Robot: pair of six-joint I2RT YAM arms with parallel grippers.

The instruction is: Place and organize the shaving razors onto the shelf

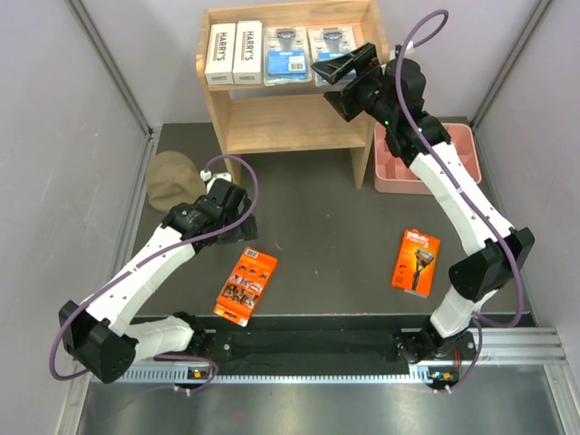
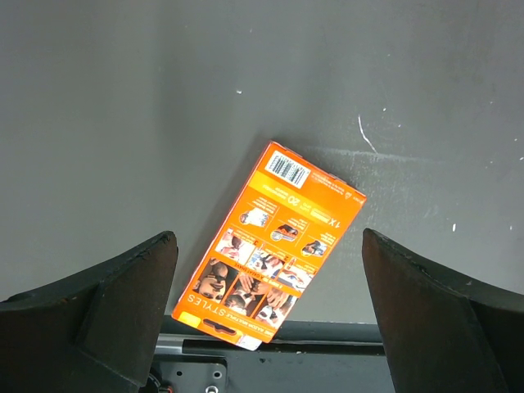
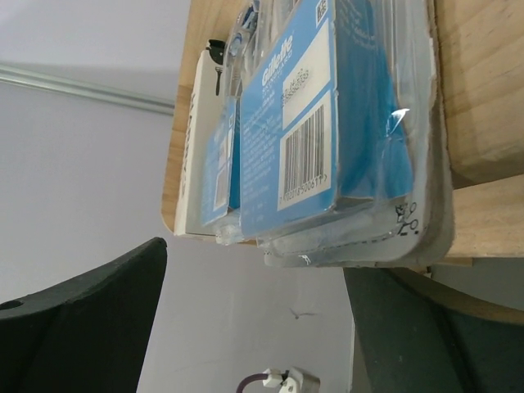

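Note:
The light-wood shelf stands at the back. Its top tier holds two white HARRY'S boxes and two clear blister packs with blue labels. My right gripper is open and empty, just in front of the right blister pack. Two orange packs lie on the dark table, one near the left arm and one on the right. My left gripper is open and empty, held above the table short of the left orange pack.
A pink tray sits right of the shelf. A tan cap lies left of the shelf. Grey walls close in both sides. A metal rail runs along the near edge.

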